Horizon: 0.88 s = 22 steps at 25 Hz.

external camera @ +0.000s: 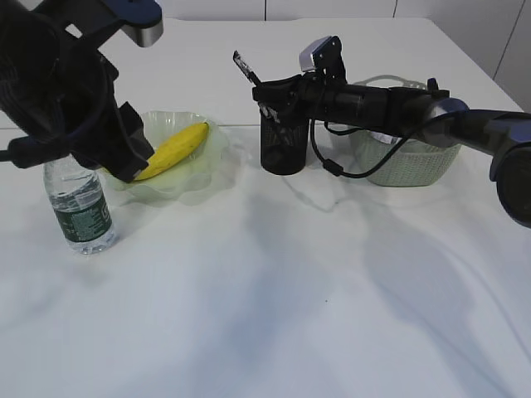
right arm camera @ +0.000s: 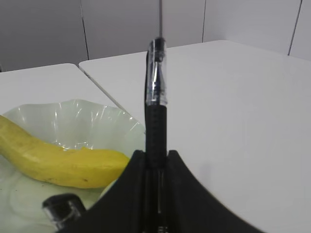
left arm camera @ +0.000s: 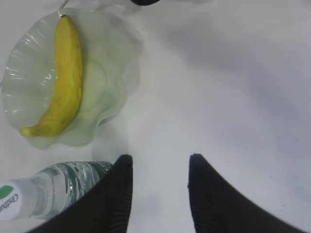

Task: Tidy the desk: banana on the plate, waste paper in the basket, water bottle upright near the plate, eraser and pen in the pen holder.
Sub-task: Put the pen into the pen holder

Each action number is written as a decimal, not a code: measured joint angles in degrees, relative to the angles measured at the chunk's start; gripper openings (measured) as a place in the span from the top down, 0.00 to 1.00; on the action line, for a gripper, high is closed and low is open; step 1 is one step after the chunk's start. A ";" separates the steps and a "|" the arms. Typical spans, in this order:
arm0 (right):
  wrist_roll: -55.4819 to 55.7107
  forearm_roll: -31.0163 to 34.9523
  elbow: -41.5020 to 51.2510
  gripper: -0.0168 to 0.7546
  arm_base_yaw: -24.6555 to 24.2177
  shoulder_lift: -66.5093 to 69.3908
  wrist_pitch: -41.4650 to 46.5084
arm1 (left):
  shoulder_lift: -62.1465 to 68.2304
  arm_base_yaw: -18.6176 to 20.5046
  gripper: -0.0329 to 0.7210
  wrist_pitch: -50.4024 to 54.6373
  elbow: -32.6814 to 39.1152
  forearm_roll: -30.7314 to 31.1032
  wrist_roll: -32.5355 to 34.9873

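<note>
Bottle (external camera: pixel 80 205) is the nearest thing on the white tabletop (external camera: pixel 274 315); it stands upright with its cap on, just beside the plate (external camera: pixel 217 149), so this part of the task looks finished. The left gripper (left arm camera: pixel 158 167) hangs over it with its jaws apart and nothing between them; in the left wrist view the bottle's lower end shows just beside the left jaw, not inside the gap. A little farther lies the plate, a pale green one with a wavy rim, and the banana (external camera: pixel 174 150) rests in it along its length, which I judge is also done. Behind it, toward the middle, stands the black pen holder (external camera: pixel 283 149), and the right gripper (external camera: pixel 267 89) reaches across from the right side to hang above its opening. Its jaws are clamped on the pen (right arm camera: pixel 155 121), which points away from the wrist and slants over the holder in the exterior view; probably it is held so because one end must go down into the holder. I cannot tell whether the eraser is already inside. Farthest to the right is the basket (external camera: pixel 406 162), partly hidden by the right arm; the paper in it I cannot make out clearly.
</note>
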 joint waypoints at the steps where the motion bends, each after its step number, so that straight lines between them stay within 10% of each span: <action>1: 0.09 0.00 0.00 0.90 0.00 0.00 0.08 | 0.00 0.00 0.59 0.00 0.00 0.00 0.00; 22: 2.41 0.00 -0.49 0.64 -0.49 0.00 2.11 | 0.00 0.00 0.60 0.00 0.00 0.13 0.00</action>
